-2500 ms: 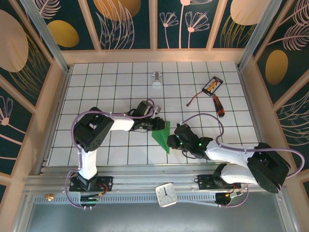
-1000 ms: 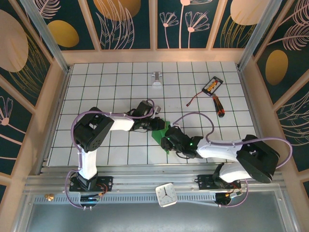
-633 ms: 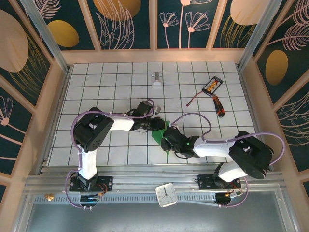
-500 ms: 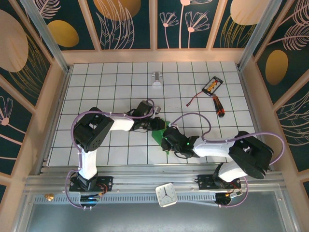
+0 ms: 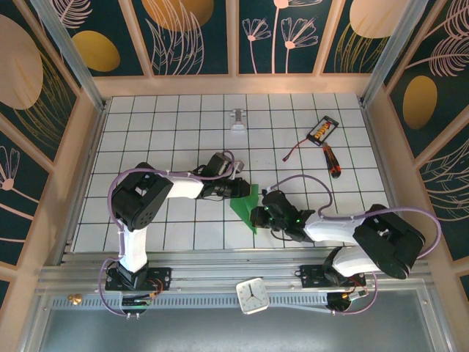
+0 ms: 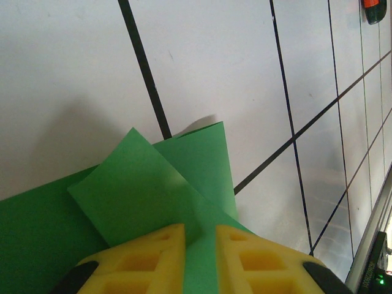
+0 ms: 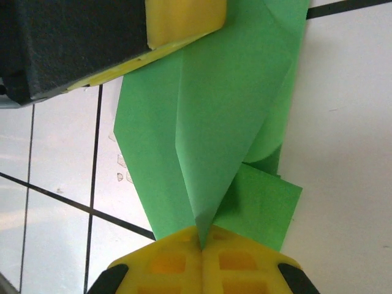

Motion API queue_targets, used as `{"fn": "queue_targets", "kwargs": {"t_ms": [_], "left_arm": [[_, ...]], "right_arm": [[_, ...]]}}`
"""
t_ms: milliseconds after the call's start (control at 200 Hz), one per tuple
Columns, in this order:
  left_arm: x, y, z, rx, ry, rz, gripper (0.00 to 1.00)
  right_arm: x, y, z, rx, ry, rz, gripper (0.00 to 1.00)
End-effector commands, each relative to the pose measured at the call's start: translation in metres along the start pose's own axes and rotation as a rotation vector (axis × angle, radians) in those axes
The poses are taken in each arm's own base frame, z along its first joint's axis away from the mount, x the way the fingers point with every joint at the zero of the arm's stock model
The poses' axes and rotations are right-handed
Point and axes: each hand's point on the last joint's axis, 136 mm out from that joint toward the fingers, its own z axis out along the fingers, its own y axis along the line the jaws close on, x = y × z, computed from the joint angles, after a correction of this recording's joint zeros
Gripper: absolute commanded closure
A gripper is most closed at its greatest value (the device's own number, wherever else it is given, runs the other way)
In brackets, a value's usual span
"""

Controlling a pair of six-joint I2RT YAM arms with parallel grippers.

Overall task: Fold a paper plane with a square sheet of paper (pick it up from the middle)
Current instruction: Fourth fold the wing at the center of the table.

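Aluminium rail at the near edge carries both arm bases and a small white clock. Its face is analogue, and no numerals or maker's mark can be read.

Beyond the rail, on the white gridded table, the sheet of paper lies near the middle front. It is part-folded into a narrow green wedge with layered flaps and is not yet a finished plane.

The right gripper is fully closed on the near part of the sheet. In the right wrist view its yellow pads meet with a raised ridge of paper pinched between them. Judgement: this grip presses the layers together along the crease so that the fold sets.

The left gripper is at the far part. In the left wrist view its pads stand at a narrow gap with green paper running between them, so it is not clamped on the sheet. Judgement: at this gap it does not firmly keep the paper from sliding or turning while the other end is worked. Two overlapping flaps project past its fingertips.

Farther back on the right lie a red-handled screwdriver and a black-and-orange battery pack with a trailing lead. The pack bears a printed label, but its text is too small to read. A small metal clip sits at the far centre. All three are well apart from the paper.
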Motion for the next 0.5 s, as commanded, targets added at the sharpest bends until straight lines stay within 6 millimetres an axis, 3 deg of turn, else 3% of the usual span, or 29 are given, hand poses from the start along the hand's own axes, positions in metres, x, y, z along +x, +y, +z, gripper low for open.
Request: {"fn": "queue_targets", "kwargs": {"t_ms": [0, 495], "left_arm": [[0.028, 0.048, 0.000, -0.152, 0.071, -0.062, 0.78], [0.027, 0.047, -0.001, -0.150, 0.068, -0.061, 0.78]], "right_arm": [[0.002, 0.006, -0.005, -0.082, 0.008, 0.042, 1.00], [0.004, 0.013, 0.003, -0.110, 0.045, 0.012, 0.98]]}}
